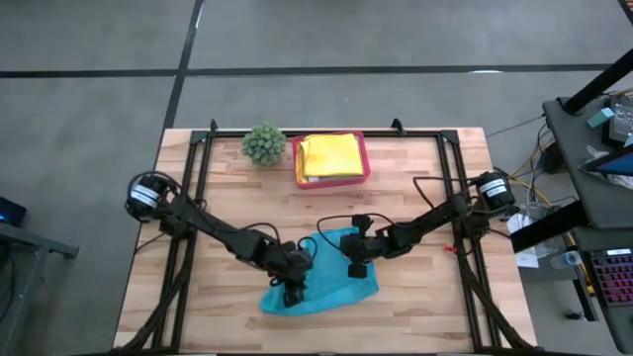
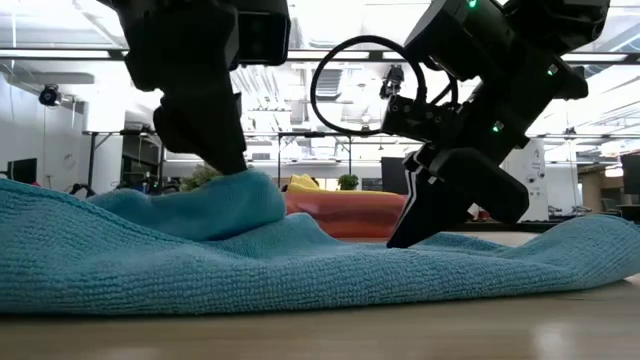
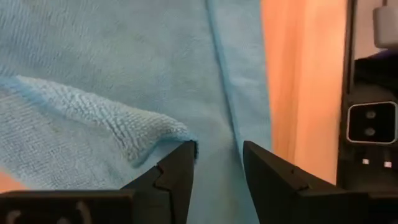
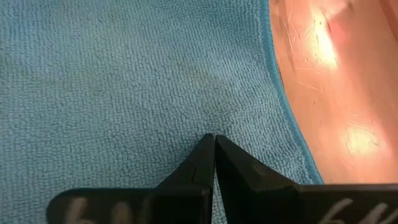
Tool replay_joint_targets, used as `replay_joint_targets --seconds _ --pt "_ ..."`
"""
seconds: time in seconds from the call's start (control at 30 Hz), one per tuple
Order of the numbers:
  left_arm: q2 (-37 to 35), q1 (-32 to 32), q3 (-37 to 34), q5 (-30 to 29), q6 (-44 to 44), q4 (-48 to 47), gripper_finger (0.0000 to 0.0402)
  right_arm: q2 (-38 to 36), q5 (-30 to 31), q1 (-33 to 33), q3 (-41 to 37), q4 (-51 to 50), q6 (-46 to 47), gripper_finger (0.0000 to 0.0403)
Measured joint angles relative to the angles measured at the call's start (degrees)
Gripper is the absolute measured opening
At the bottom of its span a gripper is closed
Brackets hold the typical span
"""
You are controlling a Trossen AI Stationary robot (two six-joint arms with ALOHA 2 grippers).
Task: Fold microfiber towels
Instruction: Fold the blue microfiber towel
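Left gripper [image 3: 217, 162] stood apart over the teal blue towel [image 1: 331, 277], beside a raised fold. Right gripper [image 4: 214, 146], fingers together, pressed down on that towel.

A teal blue towel [image 1: 326, 277] lay spread on the wooden table near its front edge, rumpled rather than flat. One part of it was turned back over itself in a soft, raised fold [image 2: 225, 205]. A yellow towel [image 1: 329, 156] sat folded at the back of the table, well apart from the blue one.
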Motion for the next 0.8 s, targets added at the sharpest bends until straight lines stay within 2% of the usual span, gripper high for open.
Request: replay_joint_targets --seconds 0.13,0.23,0.47,0.53,0.7,0.8 --pt "0.0 0.25 -0.43 1.75 -3.8 -0.6 0.0123 0.0 0.06 0.0 0.0 0.0 -0.04 0.0009" --pt "0.95 -0.07 -0.51 3.98 -7.29 2.28 0.0123 0.0 0.05 -0.01 0.0 0.03 -0.11 0.0009" --pt "0.23 -0.34 -0.45 5.43 -7.45 -0.11 0.0123 0.0 0.09 -0.02 0.0 1.16 -0.85 0.0009" --pt "-1.32 0.09 -0.45 2.95 -7.28 -2.2 0.0123 0.0 0.08 -0.02 -0.01 1.51 -0.85 0.0009" --pt "-2.84 1.09 -0.83 -7.74 -6.99 -6.83 0.0123 0.0 0.09 -0.02 -0.02 1.66 -0.94 0.0009" --pt "-2.47 2.05 -1.26 -9.63 -9.04 -5.93 0.0123 0.0 0.09 -0.02 -0.02 1.76 -0.92 0.0009"
